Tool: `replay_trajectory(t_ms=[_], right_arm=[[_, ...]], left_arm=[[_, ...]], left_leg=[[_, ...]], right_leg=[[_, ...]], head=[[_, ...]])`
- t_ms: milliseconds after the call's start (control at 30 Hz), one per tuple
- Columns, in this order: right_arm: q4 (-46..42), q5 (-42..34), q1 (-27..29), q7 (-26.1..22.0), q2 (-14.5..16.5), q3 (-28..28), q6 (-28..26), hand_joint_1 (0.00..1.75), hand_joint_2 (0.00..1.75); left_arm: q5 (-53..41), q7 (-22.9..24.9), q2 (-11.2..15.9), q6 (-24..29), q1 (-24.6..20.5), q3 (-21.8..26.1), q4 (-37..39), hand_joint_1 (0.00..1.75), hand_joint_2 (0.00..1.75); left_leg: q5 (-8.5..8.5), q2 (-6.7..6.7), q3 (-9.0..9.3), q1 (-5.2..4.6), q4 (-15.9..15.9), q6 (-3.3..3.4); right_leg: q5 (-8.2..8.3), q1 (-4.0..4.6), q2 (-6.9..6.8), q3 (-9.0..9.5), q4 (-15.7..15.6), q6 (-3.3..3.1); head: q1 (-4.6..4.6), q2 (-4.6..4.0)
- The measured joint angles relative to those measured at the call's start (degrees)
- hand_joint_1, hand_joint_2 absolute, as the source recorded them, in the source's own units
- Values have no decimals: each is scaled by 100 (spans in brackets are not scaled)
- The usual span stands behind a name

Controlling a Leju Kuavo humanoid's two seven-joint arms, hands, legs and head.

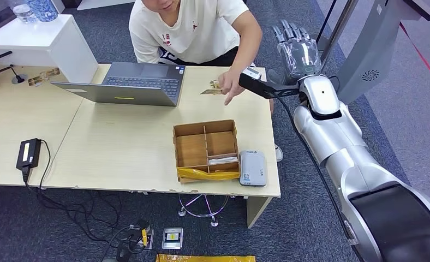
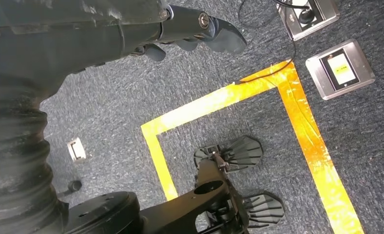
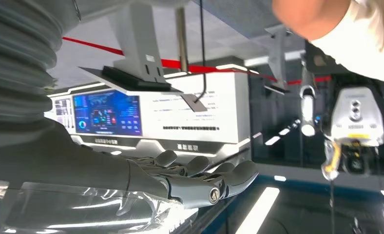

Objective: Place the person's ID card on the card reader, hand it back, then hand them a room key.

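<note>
Right hand [image 1: 296, 49] raised beyond tabletop's [image 1: 120, 147] far right corner, fingers straight and apart, holding nothing. ID card [image 1: 211, 91] near far edge in person's hand [image 1: 230, 84], just beside it. Card reader [image 1: 252, 168] at near right corner. Left hand [image 2: 200, 29] hangs over floor, grasp unclear.

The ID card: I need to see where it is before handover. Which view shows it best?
The head view: the ID card is in the person's hand over the table, near the right hand. The wrist views look at floor and room instead.
</note>
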Motion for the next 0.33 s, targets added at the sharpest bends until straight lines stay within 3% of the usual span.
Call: replay_trajectory(t_ms=[333], right_arm=[[25,-507,376,-420,-460,-60,-206,0,175]], left_arm=[[104,-192,30,75,159,0,9,0,175]], left_leg=[[-1,0,2,0,2,0]], right_leg=[[0,0,-1,-2,-5,0]], head=[[0,1]])
